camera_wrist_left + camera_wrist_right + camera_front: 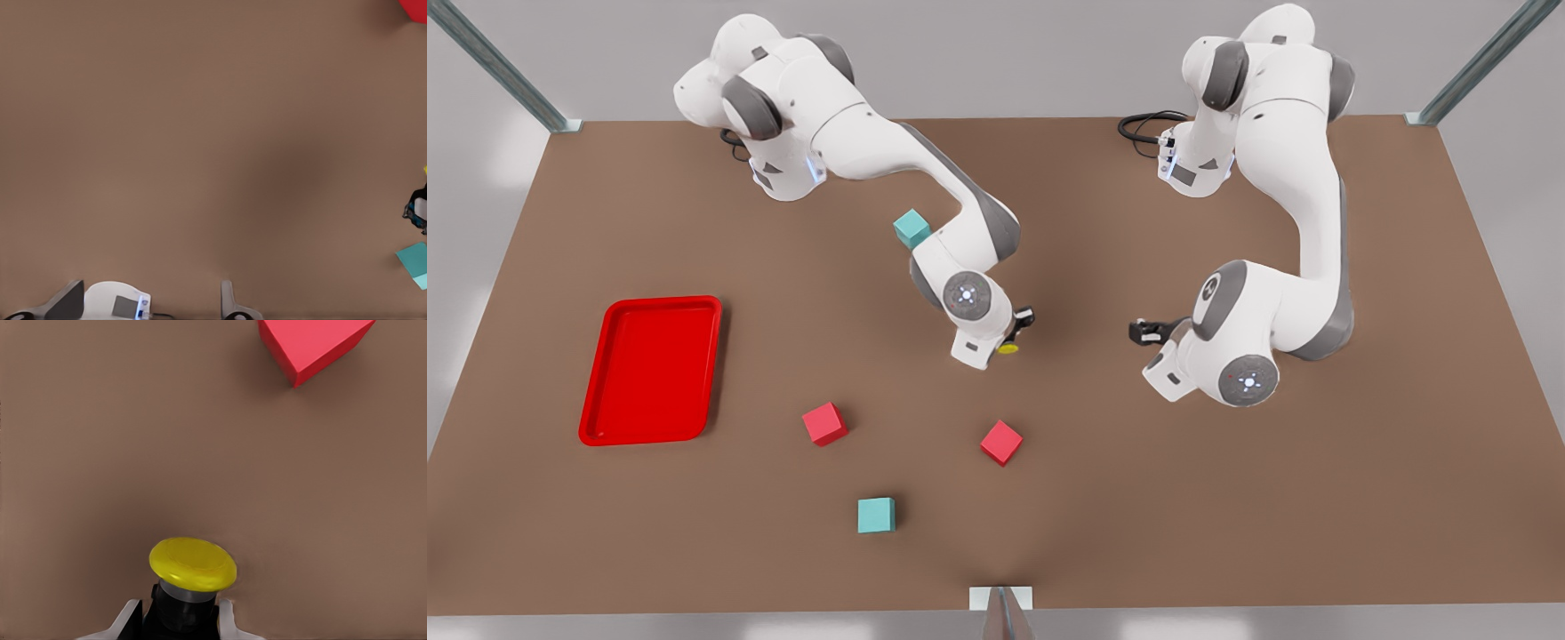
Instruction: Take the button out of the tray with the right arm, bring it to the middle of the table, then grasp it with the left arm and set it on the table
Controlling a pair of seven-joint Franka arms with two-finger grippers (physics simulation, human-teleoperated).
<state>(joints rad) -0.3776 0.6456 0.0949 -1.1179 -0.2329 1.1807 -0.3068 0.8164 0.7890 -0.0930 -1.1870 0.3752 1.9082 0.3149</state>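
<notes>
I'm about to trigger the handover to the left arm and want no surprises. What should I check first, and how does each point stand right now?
1. Round yellow-capped button on a black base clamped in the right gripper: ok, fingers flank its base.
2. Button out of the shallow bright red tray: ok.
3. Button at the middle of the flat brown table: ok, roughly central.
4. Left gripper open and empty: ok, its fingers stand apart over bare table.
5. Path between the grippers clear: ok; the nearest red cube sits nearer the camera.
6. Button height above the table: cannot tell.
</notes>
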